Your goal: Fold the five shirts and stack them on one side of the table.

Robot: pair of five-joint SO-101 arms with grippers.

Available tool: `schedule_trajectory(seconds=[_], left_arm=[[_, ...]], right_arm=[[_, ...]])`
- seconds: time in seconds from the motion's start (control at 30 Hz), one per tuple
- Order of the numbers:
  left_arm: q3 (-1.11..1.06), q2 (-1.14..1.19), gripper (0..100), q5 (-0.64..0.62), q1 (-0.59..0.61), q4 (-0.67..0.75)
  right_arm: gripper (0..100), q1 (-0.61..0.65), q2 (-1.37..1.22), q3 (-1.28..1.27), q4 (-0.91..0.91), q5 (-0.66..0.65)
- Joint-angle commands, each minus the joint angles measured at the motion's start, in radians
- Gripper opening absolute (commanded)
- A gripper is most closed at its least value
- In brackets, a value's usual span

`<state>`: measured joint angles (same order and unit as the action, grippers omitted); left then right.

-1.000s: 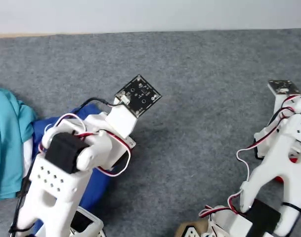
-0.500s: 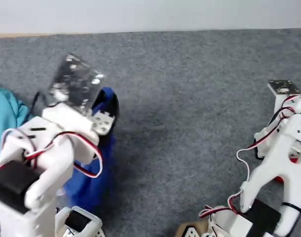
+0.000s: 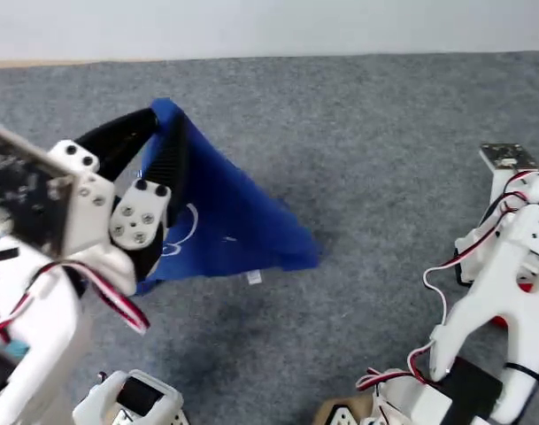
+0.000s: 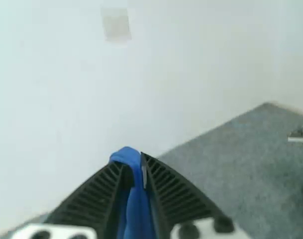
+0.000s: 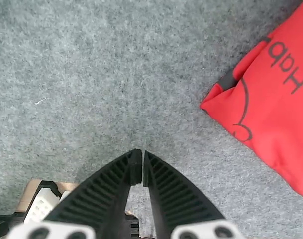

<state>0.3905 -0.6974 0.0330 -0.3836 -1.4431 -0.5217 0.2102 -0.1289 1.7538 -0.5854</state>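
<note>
Clamped on the blue shirt [image 3: 229, 226], the left gripper [image 4: 134, 158] has swung up, raising it. The right gripper [image 5: 142, 155] stays closed, empty.

Arm shells [image 3: 508, 292] printed in white; fingers [image 3: 170, 158] black and ribbed. Servo leads [image 3: 126, 310] run red/white/black. Bare camera board [image 3: 508, 157] mounted per wrist, screws exposed.

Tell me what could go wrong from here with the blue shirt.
1. The left hand pinches the blue shirt only at its fingertips; the cloth could slip out.
2. The shirt hangs bunched from that one point, so it may land creased.
3. The right hand is shut near the red shirt, so no second corner is held.
</note>
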Motion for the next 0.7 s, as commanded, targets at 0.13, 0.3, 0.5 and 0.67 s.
schedule_trajectory(seconds=[0.13, 0.3, 0.5, 0.67], left_arm=[[0.101, 0.029, 0, -0.009, 0.054, -0.005], [0.101, 0.063, 0, -0.005, 0.187, -0.138], [0.062, 0.101, 0, 0.089, 0.453, -0.311], [-0.084, 0.097, 0, 0.186, 0.756, -0.308]], right_arm=[[1.9, -0.007, 0.035, 0.051, 0.039, -0.006], [1.9, -0.005, 0.035, 0.051, 0.039, -0.006], [1.9, 0.030, 0.035, 0.051, 0.039, -0.005], [1.9, 0.082, 0.035, 0.051, 0.039, -0.003]])
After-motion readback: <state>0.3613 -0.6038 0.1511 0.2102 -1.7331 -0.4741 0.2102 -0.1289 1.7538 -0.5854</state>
